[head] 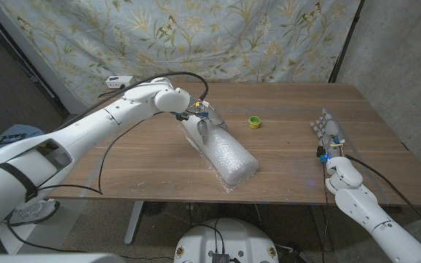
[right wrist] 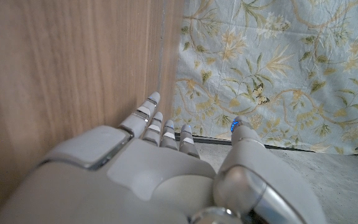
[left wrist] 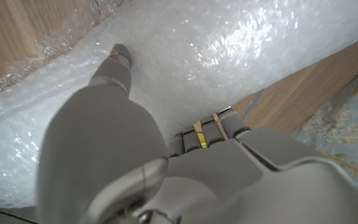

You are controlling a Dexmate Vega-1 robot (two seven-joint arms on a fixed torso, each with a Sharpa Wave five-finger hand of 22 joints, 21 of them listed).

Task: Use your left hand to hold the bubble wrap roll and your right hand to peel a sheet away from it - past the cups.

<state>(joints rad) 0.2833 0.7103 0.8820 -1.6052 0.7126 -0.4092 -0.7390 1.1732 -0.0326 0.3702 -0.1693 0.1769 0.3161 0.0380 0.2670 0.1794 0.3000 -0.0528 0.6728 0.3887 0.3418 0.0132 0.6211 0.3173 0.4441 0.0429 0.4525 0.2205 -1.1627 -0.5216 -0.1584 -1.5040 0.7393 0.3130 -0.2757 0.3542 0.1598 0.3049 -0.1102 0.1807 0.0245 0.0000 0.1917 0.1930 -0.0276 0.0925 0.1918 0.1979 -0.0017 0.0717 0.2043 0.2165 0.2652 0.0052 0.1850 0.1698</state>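
The bubble wrap roll point(head: 229, 157) lies slanted across the middle of the wooden table point(head: 291, 168), its near end close to the front edge. My left hand point(head: 202, 117) is on the roll's far end and grips it. In the left wrist view the thumb point(left wrist: 114, 68) presses into the bubble wrap roll point(left wrist: 241, 56) while the other fingers wrap over its far side. My right hand point(head: 329, 133) stands at the table's right side, well apart from the roll, with straight fingers and nothing in it. The right wrist view shows my right hand point(right wrist: 148, 168) beside bare wood.
A small yellow-green cup point(head: 254, 122) sits just right of the roll's far end, between the two hands. A white device point(head: 118, 80) sits on the table's back left corner. A flowered cloth point(head: 196, 36) hangs behind the table.
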